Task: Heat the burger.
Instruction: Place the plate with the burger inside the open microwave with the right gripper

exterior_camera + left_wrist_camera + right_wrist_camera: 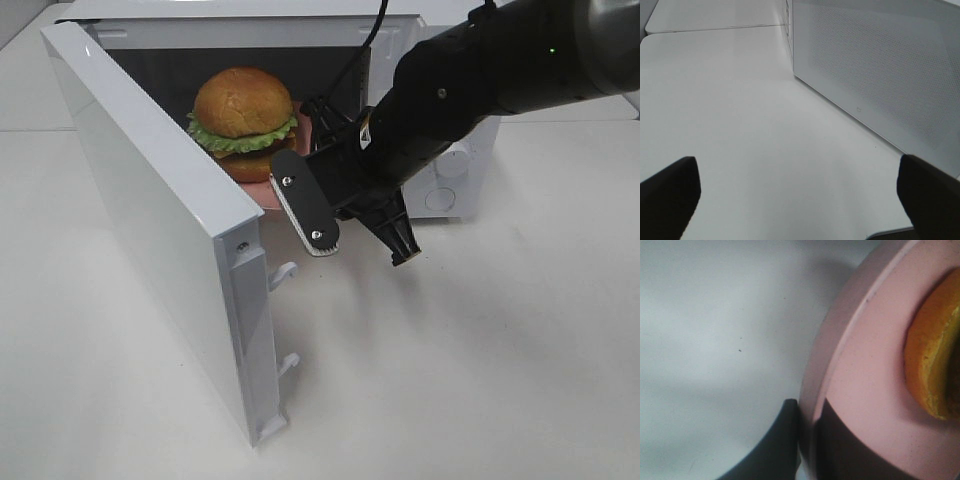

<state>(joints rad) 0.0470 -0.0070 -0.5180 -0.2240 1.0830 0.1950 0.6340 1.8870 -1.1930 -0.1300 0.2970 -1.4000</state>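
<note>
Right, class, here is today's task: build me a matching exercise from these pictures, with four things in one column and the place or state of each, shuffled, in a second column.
Things
1. burger
2. pink plate
3. microwave door
4. left gripper

Places and states
A. swung out wide
B. open, holding nothing, above the bare table
C. sitting on the plate
D. pinched at its rim by the right gripper

Pairs: 1-C, 2-D, 3-A, 4-B
</note>
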